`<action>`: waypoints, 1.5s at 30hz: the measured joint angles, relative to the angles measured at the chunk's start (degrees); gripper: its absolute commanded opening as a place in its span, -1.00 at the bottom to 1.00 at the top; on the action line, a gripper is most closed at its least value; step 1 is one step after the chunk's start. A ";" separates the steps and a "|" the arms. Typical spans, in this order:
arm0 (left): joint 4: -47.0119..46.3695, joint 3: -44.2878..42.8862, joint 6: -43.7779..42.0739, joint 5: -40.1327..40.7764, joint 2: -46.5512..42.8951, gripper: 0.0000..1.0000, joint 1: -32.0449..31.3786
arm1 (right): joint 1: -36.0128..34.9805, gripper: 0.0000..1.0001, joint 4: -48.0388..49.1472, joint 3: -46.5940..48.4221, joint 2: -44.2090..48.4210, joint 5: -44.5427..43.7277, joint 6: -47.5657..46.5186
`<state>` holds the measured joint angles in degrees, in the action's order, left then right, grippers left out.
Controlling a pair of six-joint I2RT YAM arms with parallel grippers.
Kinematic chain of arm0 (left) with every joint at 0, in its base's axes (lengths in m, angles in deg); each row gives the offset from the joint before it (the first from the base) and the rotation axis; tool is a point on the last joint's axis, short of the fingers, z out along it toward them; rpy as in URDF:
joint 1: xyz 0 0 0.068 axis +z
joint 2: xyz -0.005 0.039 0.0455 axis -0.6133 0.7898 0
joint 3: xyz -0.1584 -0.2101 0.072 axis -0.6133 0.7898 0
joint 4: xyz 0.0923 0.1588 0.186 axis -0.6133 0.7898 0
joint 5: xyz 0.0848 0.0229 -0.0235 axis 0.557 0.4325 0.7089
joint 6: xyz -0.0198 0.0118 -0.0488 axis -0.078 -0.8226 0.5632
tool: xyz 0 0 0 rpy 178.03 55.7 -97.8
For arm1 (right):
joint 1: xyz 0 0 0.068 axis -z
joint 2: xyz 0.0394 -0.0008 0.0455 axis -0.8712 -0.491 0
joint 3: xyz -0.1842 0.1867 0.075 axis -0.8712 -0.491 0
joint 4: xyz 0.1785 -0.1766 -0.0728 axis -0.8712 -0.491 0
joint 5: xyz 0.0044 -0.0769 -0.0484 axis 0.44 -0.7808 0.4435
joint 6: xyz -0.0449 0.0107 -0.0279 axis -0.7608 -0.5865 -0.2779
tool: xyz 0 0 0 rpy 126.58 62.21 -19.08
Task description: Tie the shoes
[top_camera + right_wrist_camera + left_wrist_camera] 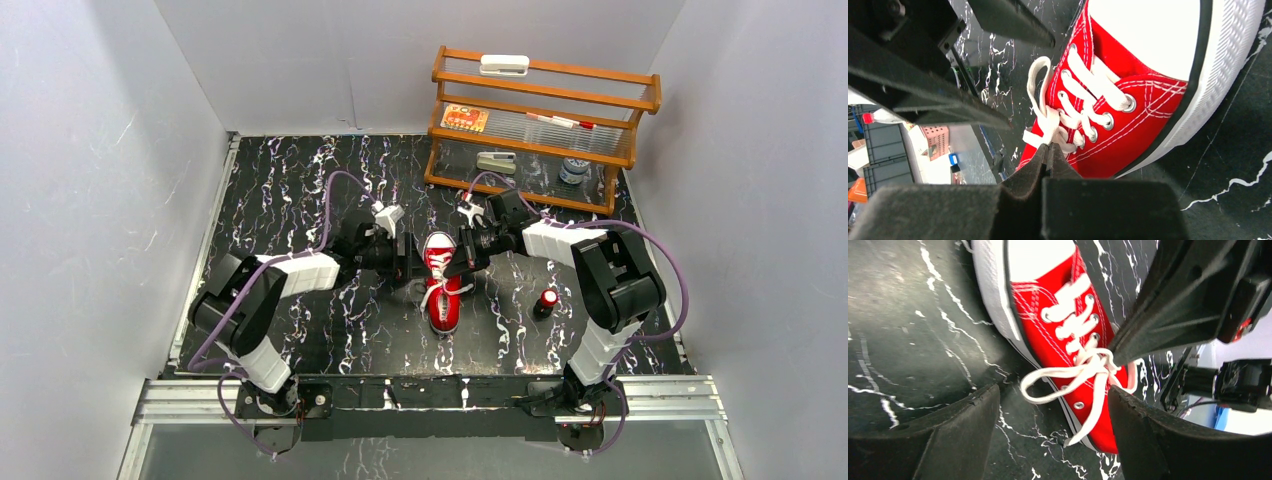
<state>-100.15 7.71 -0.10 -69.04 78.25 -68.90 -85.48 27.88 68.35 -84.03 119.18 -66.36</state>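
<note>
My top view looks down from above and behind, taking in the whole counter [300, 200]. Each wrist view sits close, sighting past the left claw [1053, 390] or right claw [1048, 150]. All three share the red sneaker's [443, 290] white laces [1070, 294], just ahead of both claws.

Place: a robotics lab test cell, boxed in and set up for arm trials.
Walls: plain pale panels [90, 200] close off the left, back and right sides.
Tabletop: a black, white-veined sheet [300, 190].
Mounting: an aluminium rail [440, 400] at the near edge carries the left arm [262, 300] and right arm [610, 280], trailing purple cables [335, 190].
Fixture: a wooden rack [545, 110] with small items stands at the back.
Beyond: the right wrist view shows grey storage crates [883, 145].
</note>
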 measured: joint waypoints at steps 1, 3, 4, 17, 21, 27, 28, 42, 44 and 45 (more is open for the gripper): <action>-0.57 0.00 0.79 -0.02 0.39 0.58 0.70 | 0.00 -1.00 -0.26 0.02 0.00 0.00 -0.04; -1.75 0.00 1.97 -0.22 1.07 0.67 1.68 | 0.00 -1.00 -0.79 0.02 0.00 0.00 -0.11; -2.40 -0.04 2.43 -0.33 1.44 0.67 2.14 | 0.00 -1.00 -0.92 0.02 0.00 0.02 -0.22; -10.01 -2.56 6.84 -9.99 10.40 -0.20 2.73 | 0.00 -1.00 -2.71 1.27 0.22 -0.46 -0.74; -9.62 -0.83 6.45 -9.84 8.13 -0.47 2.73 | 0.00 -1.00 -5.40 1.90 1.09 -2.27 -1.44; -7.74 0.68 5.60 -9.38 4.96 -0.93 2.73 | -0.13 -1.00 -10.84 3.50 3.37 -6.32 -2.89; -7.43 0.98 5.57 -9.33 4.35 -0.98 2.73 | -0.33 -1.00 -11.80 3.85 3.67 -6.99 -3.08; -4.92 3.19 6.58 -9.14 0.28 -1.00 2.71 | -6.47 -1.00 -26.73 14.82 2.99 -26.16 -7.72; -4.33 3.69 6.58 -8.92 -0.70 -1.00 2.71 | -7.13 -1.00 -28.52 16.70 2.36 -29.31 -8.46; -4.04 3.93 6.64 -8.85 -1.27 -1.00 2.71 | -7.56 -1.00 -29.40 17.42 2.05 -30.51 -8.83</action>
<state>-104.20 11.65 6.55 -77.89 76.98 -66.19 -93.04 -1.52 85.77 -81.98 88.67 -75.19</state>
